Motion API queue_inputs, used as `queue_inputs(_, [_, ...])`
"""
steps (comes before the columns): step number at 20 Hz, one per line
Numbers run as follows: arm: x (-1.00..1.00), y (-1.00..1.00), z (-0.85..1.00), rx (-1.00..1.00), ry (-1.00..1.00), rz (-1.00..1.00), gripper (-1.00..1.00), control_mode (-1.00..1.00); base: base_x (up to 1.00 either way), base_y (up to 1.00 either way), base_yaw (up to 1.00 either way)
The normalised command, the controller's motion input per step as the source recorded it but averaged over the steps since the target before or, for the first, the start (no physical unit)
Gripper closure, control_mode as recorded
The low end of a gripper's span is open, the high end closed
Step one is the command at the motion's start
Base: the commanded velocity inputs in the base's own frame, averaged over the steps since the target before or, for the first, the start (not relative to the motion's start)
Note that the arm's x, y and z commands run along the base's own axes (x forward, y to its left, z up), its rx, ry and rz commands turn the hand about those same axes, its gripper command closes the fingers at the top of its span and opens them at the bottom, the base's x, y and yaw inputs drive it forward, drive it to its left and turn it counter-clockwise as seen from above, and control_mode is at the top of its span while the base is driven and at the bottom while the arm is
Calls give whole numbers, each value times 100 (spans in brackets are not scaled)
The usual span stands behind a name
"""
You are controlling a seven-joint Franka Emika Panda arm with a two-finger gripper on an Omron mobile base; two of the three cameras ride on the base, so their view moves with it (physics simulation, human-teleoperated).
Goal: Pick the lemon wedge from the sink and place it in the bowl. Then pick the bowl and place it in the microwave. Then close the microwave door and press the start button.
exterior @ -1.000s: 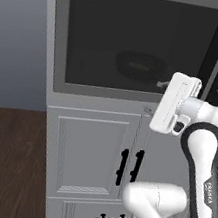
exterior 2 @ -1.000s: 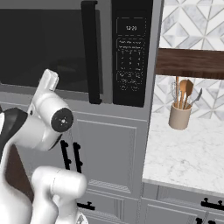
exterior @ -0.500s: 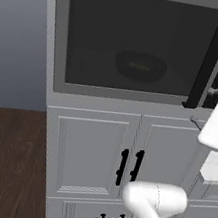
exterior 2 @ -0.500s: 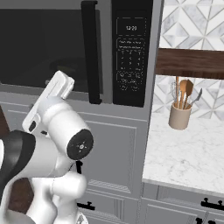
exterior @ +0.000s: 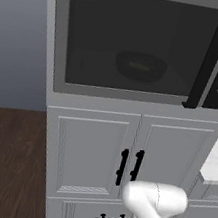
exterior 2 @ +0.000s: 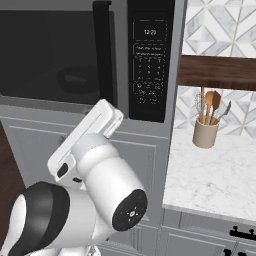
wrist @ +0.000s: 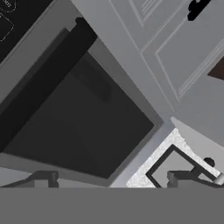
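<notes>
Pincer [wrist: 109,179] empty, facing shut microwave door [wrist: 83,127].

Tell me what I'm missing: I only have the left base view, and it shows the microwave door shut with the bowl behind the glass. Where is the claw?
Observer: The hand view has the claw wide open, holding nothing, facing the microwave door.
Operator: Is there a control panel I could reach?
Observer: Yes, the right base view shows the black control panel just right of the door handle, with its display lit.
Operator: Anything beside the microwave?
Observer: A marble counter to its right carries a utensil crock with wooden spoons.
</notes>
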Motion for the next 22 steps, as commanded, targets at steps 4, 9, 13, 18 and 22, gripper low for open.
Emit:
queue_inputs(4, [20, -84, -6, 0, 0, 0, -100, -100, 0, 0, 0])
queue_inputs(9, [50, -37, -8, 0, 0, 0, -100, -100, 0, 0, 0])
queue_inputs(13, [60, 0, -5, 0, 0, 0, -100, -100, 0, 0, 0])
queue_inputs(18, [31, 0, -22, 0, 0, 0, -100, -100, 0, 0, 0])
queue_inputs(22, [14, 0, -34, 0, 0, 0, -100, -100, 0, 0, 0])
